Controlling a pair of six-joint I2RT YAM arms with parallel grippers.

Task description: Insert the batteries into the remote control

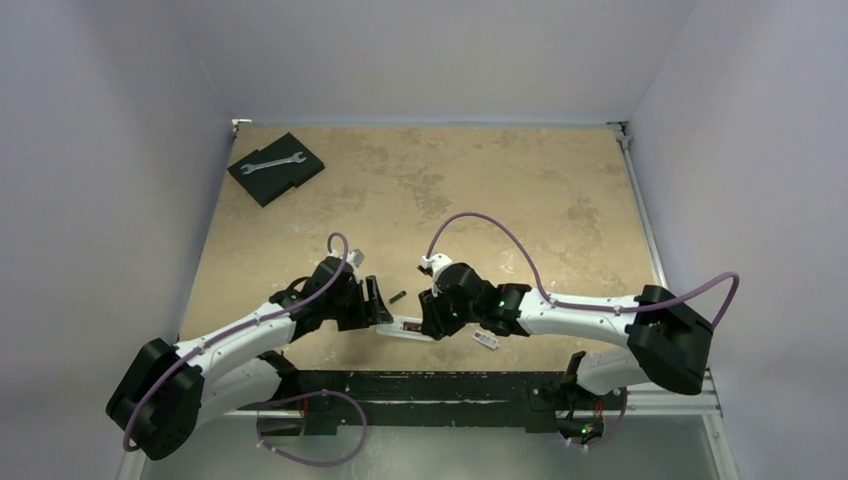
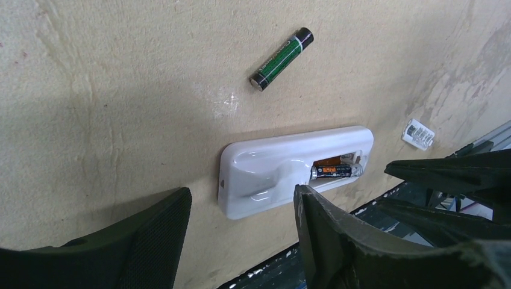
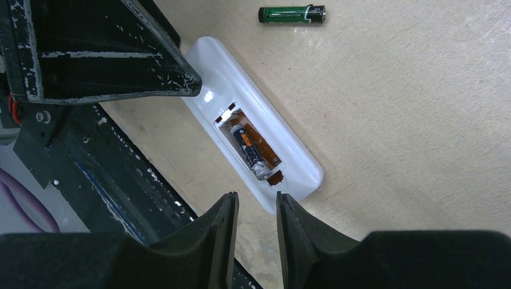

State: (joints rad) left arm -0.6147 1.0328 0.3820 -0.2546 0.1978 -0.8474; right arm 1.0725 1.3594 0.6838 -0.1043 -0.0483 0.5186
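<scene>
Remote control (image 2: 271, 174) — seated battery (image 2: 334, 171), loose green-labelled battery (image 2: 282, 59)

Looked like a robotics lab test cell to me: plain pale walls (image 1: 450, 60) boxed in a bare tan table (image 1: 520, 180). Two arms (image 1: 240, 335) were bolted to a black rail (image 1: 430, 385), with purple cables (image 1: 480, 215) looping off them. A wrench (image 1: 272, 162) sat on a dark foam pad (image 1: 295, 180) far beyond the left gripper (image 1: 378, 303), off to its left.
</scene>
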